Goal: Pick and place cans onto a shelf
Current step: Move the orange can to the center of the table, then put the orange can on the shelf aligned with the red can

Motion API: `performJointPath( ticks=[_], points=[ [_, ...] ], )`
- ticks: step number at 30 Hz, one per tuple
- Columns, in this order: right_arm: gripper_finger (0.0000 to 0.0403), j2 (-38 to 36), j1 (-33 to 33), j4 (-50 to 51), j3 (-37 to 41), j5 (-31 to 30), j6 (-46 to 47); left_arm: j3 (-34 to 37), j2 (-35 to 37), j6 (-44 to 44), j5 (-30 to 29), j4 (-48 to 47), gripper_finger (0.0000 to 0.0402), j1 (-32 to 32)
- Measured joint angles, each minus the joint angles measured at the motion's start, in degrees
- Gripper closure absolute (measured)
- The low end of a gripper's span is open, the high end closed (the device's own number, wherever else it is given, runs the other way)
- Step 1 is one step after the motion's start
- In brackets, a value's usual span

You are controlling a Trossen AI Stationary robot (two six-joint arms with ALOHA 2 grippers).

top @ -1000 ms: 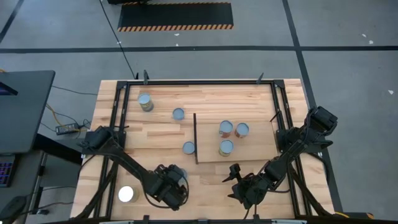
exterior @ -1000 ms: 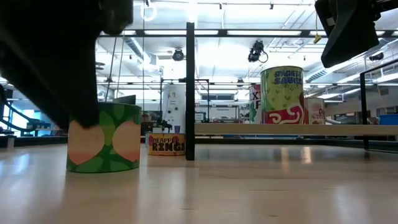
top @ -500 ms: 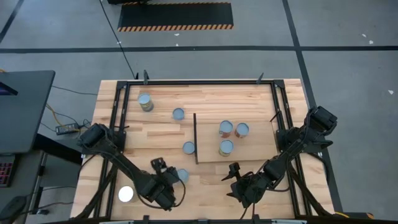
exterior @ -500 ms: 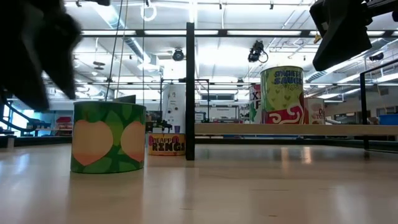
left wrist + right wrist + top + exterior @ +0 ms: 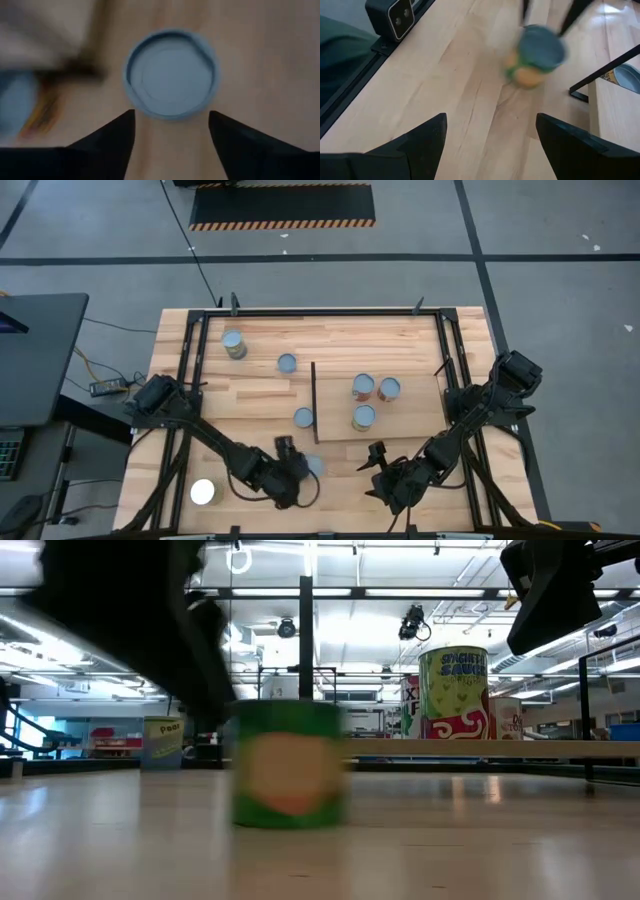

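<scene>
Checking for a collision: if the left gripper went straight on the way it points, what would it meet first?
Probably the green-labelled can: it sits just ahead of the open left gripper, centred between the fingers; depth is unclear.

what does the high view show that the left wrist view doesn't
Only the high view shows the whole layout: the shelf with three cans on it, the glaring white can near the table's front left, and the right gripper waiting near the front edge.

Only the left wrist view shows the left gripper up close, its open fingers either side of a gap below the can.

Both show the blue-topped can the left arm is working on.
</scene>
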State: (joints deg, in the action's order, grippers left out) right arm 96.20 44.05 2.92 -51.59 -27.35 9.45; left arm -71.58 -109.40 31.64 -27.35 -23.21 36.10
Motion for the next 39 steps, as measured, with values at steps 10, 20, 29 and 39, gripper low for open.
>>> performJointPath(
  ticks=[10,20,29,39],
  points=[
    [0.0089,0.0,-0.1,-2.3,0.1,-0.8,0.0,-0.1,-1.1,-8.1,3.4,16.1,0.0220,-0.5],
    [0.0066,0.7,-7.4,-8.7,-3.5,2.3,-2.7,0.0,-0.5,6.1,4.4,6.5,0.0239,1.3],
    [0.0006,7.5,-9.5,3.6,-15.1,9.1,-7.9,1.9,-5.9,3.9,2.1,14.9,0.0239,1.1],
    [0.0008,11.6,-10.5,7.4,-16.0,15.4,-7.8,1.8,-9.7,-4.1,1.5,27.5,0.0239,-0.2]
  ],
)
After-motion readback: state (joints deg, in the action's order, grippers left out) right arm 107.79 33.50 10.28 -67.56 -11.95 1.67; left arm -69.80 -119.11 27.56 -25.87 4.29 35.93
